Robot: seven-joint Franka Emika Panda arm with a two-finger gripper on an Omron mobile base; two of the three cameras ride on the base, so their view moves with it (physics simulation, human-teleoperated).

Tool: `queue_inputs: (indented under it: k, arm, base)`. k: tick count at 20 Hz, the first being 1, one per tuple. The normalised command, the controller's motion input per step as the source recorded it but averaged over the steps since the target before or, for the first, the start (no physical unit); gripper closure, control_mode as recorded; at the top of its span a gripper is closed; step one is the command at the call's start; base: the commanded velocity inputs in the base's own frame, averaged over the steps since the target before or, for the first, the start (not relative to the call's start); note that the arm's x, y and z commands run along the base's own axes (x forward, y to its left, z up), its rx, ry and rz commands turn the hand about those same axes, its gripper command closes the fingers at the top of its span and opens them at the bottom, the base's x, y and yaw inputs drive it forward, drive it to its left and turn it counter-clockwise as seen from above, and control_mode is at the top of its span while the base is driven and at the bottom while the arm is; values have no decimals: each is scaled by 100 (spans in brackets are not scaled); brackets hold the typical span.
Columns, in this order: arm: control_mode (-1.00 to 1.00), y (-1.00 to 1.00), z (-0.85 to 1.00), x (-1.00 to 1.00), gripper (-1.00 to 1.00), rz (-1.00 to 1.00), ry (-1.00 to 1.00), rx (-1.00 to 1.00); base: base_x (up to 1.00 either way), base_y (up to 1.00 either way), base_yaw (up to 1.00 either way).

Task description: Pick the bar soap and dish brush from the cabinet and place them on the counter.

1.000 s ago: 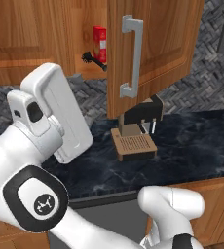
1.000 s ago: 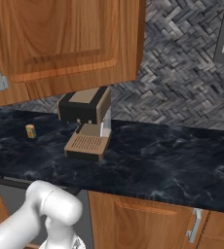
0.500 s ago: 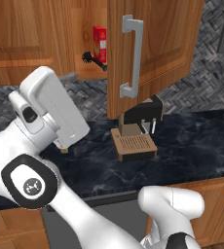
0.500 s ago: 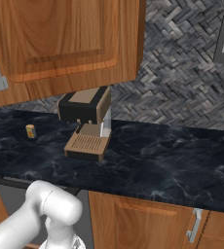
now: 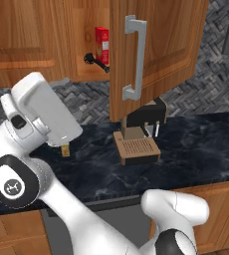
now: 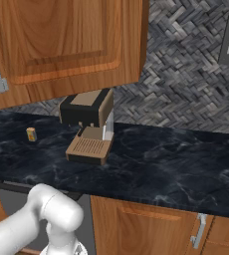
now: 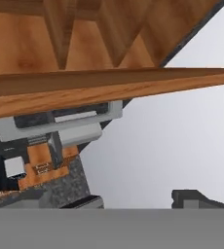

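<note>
The cabinet [image 5: 156,55] door hides part of the dish brush [image 5: 95,62].

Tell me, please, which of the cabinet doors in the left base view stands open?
The door with the grey bar handle: it swings out toward the camera, baring the red box and dish brush behind it.

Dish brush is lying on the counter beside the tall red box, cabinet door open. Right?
Not quite. In the left base view the dish brush is in the cabinet, on its shelf beside the tall red box, not on the counter. The door is open.
</note>
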Motion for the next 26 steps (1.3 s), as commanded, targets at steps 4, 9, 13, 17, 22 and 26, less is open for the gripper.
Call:
queue_inputs:
  k: [4, 9, 13, 17, 22, 26]
  arm:
    - [-100, 12, -4, 3, -100, -13, -8, 14]
    - [-100, 1, 0, 4, -100, -10, -1, 21]
    - [-100, -11, 0, 17, -100, -1, 4, 22]
    - [-100, -5, 0, 40, -100, 0, 6, 16]
    - [-100, -4, 0, 59, -100, 0, 7, 16]
    - [-100, -1, 0, 50, -100, 0, 6, 14]
  base:
    - [0, 0, 0]
    - [0, 0, 0]
    - [0, 0, 0]
    - [0, 0, 0]
    - [0, 0, 0]
    - [0, 0, 0]
